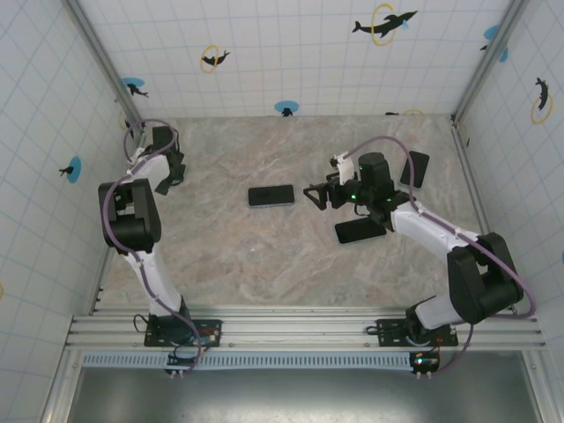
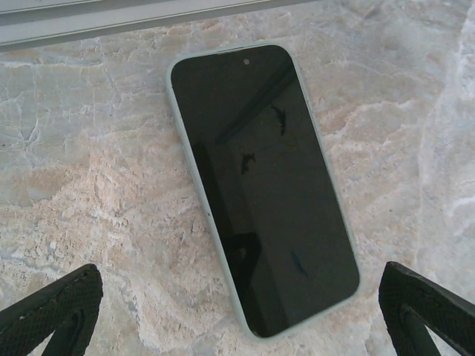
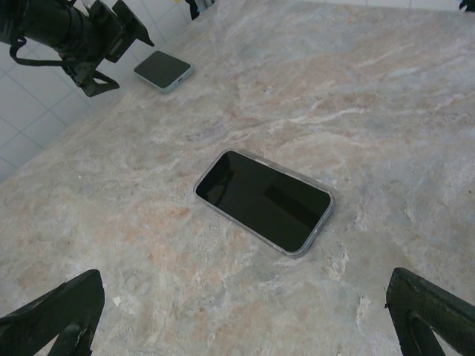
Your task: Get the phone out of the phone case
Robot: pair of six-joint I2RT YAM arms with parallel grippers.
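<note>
Gaping wide, the right gripper (image 1: 315, 196) is facing the cased phone (image 3: 263, 200), which is lying flat just ahead of its jaws, midway between them. The left gripper (image 2: 239, 273), jaws also wide, is hovering over a green-edged phone (image 2: 260, 185) lying between its jaws.

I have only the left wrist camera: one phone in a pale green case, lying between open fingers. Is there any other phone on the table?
Observer: Yes. A phone in a clear case lies in the middle of the table, screen up.
Operator: What is next to it?
Observer: The right gripper stands open beside that phone's right end, not touching it.
Operator: Is anything else close by?
Observer: A dark slab lies partly under the right arm; whether it is a phone or an empty case, I cannot tell.
</note>
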